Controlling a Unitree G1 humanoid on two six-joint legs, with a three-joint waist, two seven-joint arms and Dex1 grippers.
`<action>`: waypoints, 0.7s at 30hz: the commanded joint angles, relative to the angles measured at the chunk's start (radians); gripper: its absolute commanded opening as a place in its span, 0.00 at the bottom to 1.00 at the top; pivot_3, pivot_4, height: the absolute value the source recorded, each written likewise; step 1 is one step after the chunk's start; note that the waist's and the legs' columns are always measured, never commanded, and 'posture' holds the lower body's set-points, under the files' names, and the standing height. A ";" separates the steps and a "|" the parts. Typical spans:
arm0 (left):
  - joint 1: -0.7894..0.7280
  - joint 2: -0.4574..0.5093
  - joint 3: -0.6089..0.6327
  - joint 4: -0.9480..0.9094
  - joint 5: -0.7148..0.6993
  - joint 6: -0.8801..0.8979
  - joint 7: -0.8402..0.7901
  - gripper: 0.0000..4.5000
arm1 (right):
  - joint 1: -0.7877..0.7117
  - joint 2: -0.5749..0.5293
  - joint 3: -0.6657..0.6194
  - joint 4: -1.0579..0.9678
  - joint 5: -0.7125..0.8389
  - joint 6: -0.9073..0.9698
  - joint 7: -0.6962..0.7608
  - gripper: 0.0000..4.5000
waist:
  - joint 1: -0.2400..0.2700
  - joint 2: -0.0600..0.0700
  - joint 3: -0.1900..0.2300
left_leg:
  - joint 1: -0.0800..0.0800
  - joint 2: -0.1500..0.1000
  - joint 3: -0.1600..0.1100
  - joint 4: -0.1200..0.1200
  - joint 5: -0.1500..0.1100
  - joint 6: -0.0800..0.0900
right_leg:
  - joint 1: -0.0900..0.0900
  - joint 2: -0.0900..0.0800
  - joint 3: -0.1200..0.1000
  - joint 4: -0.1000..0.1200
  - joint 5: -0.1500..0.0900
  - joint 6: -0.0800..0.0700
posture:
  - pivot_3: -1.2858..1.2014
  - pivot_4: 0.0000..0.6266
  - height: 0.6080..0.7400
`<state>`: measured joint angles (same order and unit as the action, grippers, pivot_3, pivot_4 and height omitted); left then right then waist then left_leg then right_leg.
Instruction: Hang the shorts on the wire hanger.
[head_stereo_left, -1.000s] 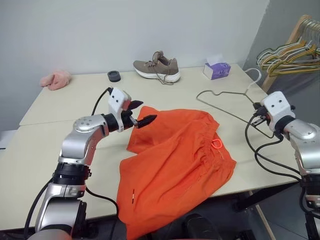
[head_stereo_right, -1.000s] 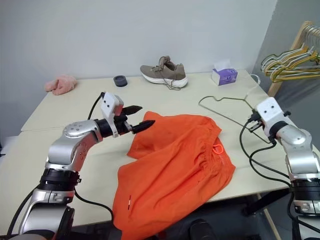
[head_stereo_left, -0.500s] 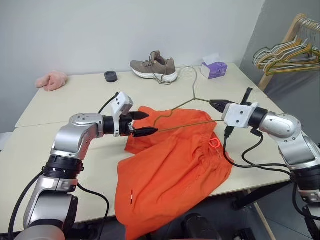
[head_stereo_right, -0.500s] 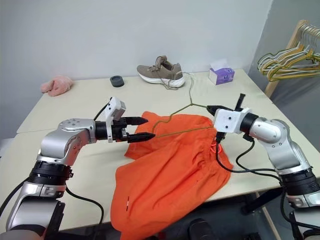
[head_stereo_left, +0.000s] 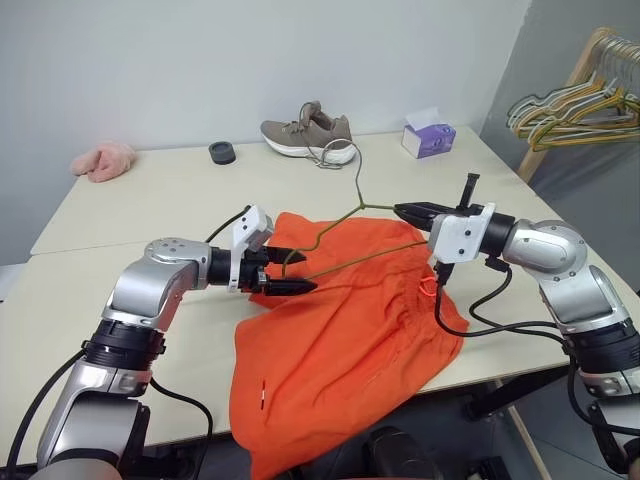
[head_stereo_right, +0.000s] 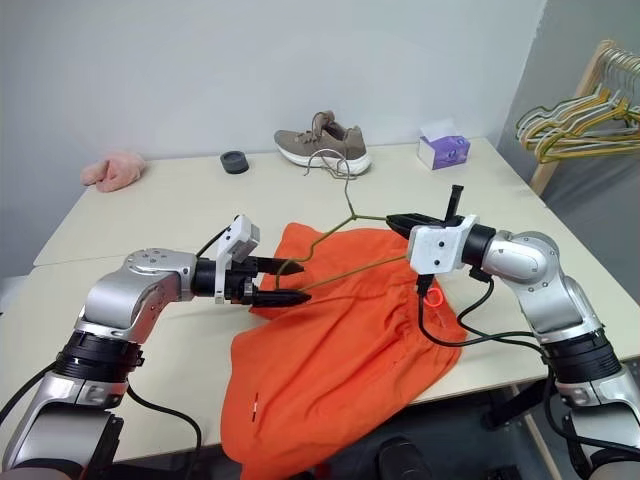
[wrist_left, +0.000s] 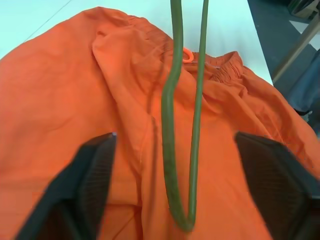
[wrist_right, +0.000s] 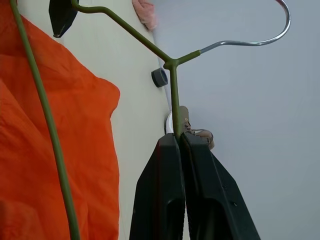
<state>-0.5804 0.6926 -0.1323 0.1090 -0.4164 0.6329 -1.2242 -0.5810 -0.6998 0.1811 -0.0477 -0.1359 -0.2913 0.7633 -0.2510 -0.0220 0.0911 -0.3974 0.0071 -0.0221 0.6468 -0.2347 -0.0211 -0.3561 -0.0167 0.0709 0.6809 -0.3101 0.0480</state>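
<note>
Right gripper (head_stereo_left: 404, 210) clamps wire hanger (head_stereo_left: 330, 227); left gripper (head_stereo_left: 296, 272) brackets its end.

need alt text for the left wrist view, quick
A thin olive-green wire hanger end, bent into a narrow loop, hangs between the left gripper's two open black fingers. Below lie rumpled bright orange shorts, their drawstring loop at the far waistband, on a pale table.

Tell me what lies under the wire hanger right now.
Under the wire hanger lie the shorts, spread on the table. The tabletop beneath the fabric is covered.
</note>
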 joint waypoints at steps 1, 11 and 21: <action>0.001 0.009 0.013 -0.049 -0.015 0.017 -0.005 0.58 | -0.026 0.011 -0.019 -0.050 0.016 -0.008 -0.002 0.00 | 0.000 0.000 0.000 | 0.000 0.000 0.000 0.000 0.000 0.000 | 0.000 0.000 0.000 0.000 0.000 0.000 | 0.41 0.09 1.00; 0.023 0.012 0.016 -0.069 -0.012 0.016 -0.009 0.00 | 0.006 0.030 -0.001 -0.095 0.048 0.021 0.049 0.00 | 0.001 0.000 0.000 | 0.000 0.000 0.000 0.000 0.000 0.000 | 0.000 -0.001 0.000 0.000 0.000 0.000 | 0.42 0.08 1.00; 0.057 0.037 0.010 -0.089 0.025 -0.035 -0.003 0.00 | 0.040 -0.002 -0.059 -0.216 0.181 0.291 0.137 0.55 | 0.002 0.000 0.000 | 0.000 0.000 -0.001 0.000 0.000 0.000 | 0.000 -0.001 -0.001 0.000 0.000 0.000 | 0.42 0.07 1.00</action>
<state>-0.5191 0.7078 -0.1322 0.0573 -0.4033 0.6288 -1.2290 -0.5298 -0.6801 0.1781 -0.2123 -0.0052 -0.0749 0.8884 -0.2491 -0.0218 0.0911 -0.3973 0.0071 -0.0230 0.6473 -0.2347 -0.0211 -0.3557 -0.0181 0.0701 0.6814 -0.3101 0.0479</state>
